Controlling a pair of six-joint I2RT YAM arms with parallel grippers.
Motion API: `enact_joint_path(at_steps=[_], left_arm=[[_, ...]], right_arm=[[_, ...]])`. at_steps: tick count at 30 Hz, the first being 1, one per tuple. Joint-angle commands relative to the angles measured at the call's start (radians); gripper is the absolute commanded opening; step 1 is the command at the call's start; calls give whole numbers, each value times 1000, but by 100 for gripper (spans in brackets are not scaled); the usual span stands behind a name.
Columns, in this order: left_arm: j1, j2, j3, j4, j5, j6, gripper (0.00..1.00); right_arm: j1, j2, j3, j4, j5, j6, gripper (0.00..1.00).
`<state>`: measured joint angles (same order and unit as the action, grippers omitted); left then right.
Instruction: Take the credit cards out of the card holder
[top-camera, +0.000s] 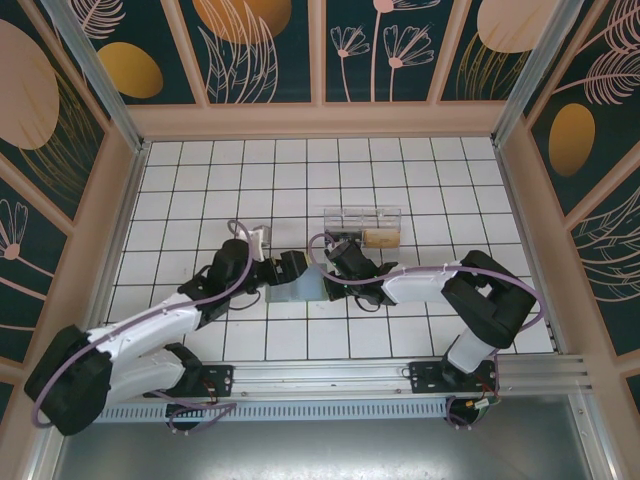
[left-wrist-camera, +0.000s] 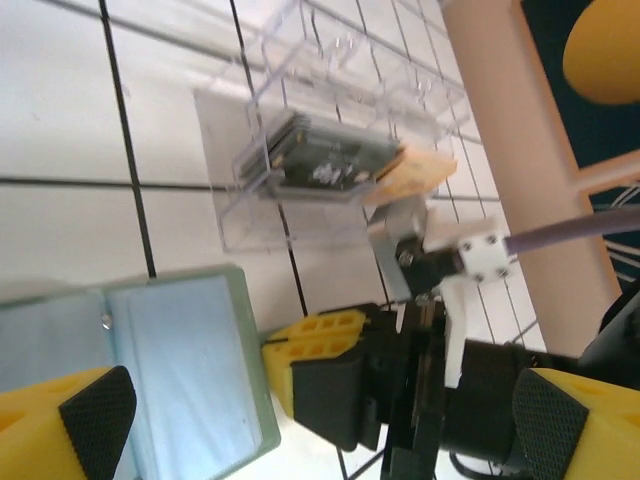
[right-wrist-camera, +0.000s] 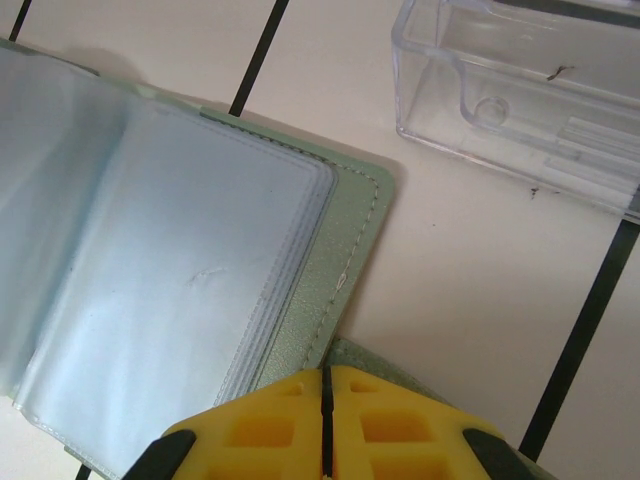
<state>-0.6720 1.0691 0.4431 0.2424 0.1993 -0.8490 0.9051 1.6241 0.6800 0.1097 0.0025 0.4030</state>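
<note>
The card holder (left-wrist-camera: 180, 370) lies open on the tiles, grey-green with clear sleeves (right-wrist-camera: 180, 280); in the top view it sits between both grippers (top-camera: 295, 288). My right gripper (right-wrist-camera: 325, 425) is shut, its yellow tips pinching the holder's right edge where a green flap runs under them. My left gripper (left-wrist-camera: 320, 415) is open wide and hangs well above the holder. Thin credit cards (left-wrist-camera: 320, 160) lie stacked dark in a clear box. Whether any sit in the sleeves I cannot tell.
The clear plastic box (top-camera: 362, 225) stands just beyond the holder, with a tan card (left-wrist-camera: 415, 175) poking out of it. Wooden walls (top-camera: 320, 120) ring the white tiled table. The right arm's cable (left-wrist-camera: 580, 225) runs close by.
</note>
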Motion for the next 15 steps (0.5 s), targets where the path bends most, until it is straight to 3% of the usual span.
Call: enact_joint_path(at_steps=[1, 15], left_arm=[[16, -5, 0, -155, -116, 34, 99], [19, 217, -12, -97, -24, 4, 96]], right_arm=[[14, 9, 3, -50, -11, 15, 10], [19, 16, 3, -51, -12, 14, 10]])
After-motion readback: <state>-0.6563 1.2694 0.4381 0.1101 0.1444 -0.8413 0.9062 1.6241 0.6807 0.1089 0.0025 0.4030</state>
